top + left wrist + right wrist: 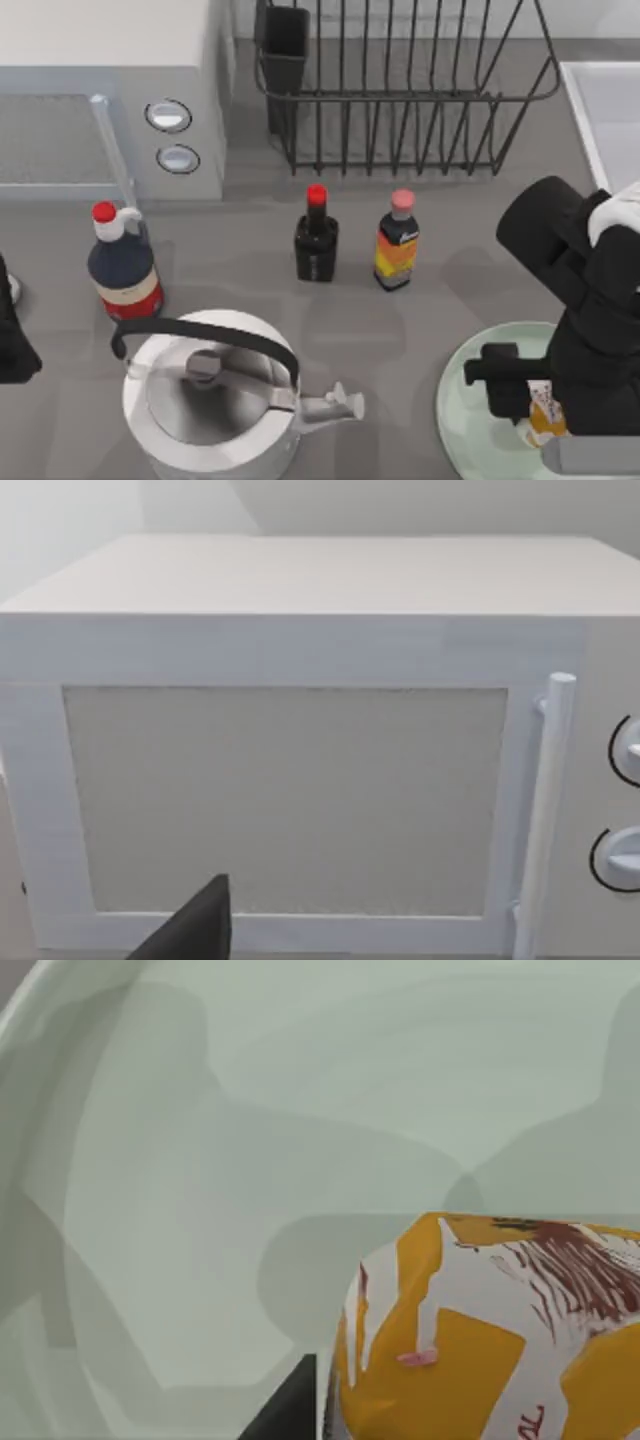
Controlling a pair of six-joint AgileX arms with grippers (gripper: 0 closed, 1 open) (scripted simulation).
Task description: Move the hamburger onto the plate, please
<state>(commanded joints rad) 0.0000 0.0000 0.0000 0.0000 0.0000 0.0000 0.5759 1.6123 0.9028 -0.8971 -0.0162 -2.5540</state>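
Step in hand: placement. The right end effector (pixel 535 415) is low over the plate (pixel 470 390) at the counter's (pixel 440 290) near right, carrying the hamburger (pixel 545 412).
Hamburger: a small orange-and-white wrapped item above the plate's inner surface; the right wrist view has it (pixel 480 1330) close over the pale green glaze (pixel 250 1160). Whether it touches the plate or hangs just clear cannot be told.
Right end effector state: pinching the hamburger, judged from the dark fingers (pixel 505 380) either side of it in the top view.
Next move, as judged: settle the hamburger on the plate, part the fingers, then lift straight up so the item is not dragged toward the rim.
Left arm: parked at the counter's left edge (pixel 15 340), its wrist camera facing the microwave (pixel 300 780). One dark fingertip (pixel 195 930) is visible; spread or pressed together, I cannot tell.
Hidden or cut off: the right arm covers much of the plate and most of the hamburger; the plate's near edge runs out of frame.
Bystanders: kettle (pixel 215 400) and three bottles (pixel 316 240), well apart from the plate.
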